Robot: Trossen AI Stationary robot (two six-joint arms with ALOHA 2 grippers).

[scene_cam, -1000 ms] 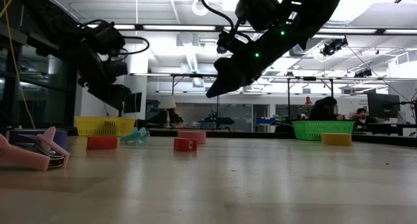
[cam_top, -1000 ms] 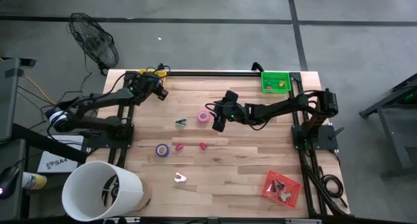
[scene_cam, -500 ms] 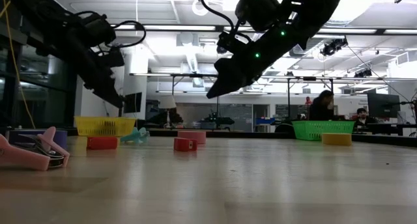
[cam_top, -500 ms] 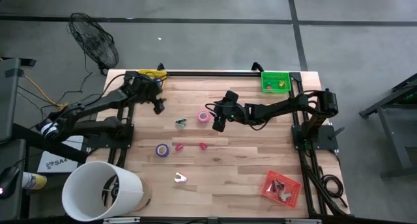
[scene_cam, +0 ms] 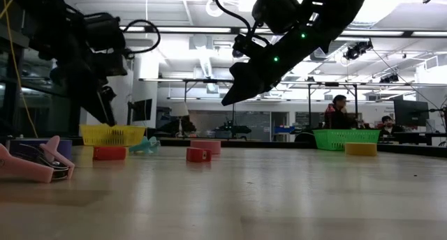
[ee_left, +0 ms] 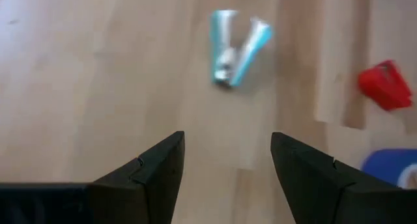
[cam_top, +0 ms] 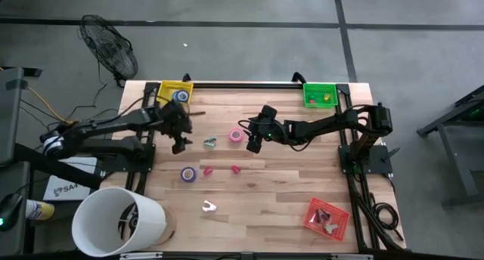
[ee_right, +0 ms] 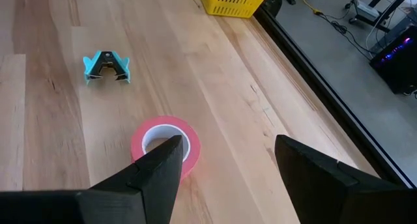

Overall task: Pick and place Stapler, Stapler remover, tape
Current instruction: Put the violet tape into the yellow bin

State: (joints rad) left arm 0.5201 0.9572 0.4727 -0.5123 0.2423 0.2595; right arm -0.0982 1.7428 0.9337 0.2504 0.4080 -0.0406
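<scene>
Teal staple remover [ee_left: 236, 48] just beyond open left hand [ee_left: 225, 165]

Loose items on the table

Pink tape roll [cam_top: 237, 134] flat, hole up, mid-table. Teal staple remover [cam_top: 209, 143] just beside it, jaws spread. Purple tape roll [cam_top: 188, 174] nearer the front; small red piece [cam_top: 235, 169] between.

Bare wood between open left pincer [ee_left: 225, 162] and teal stapler remover [ee_left: 236, 48].
</scene>
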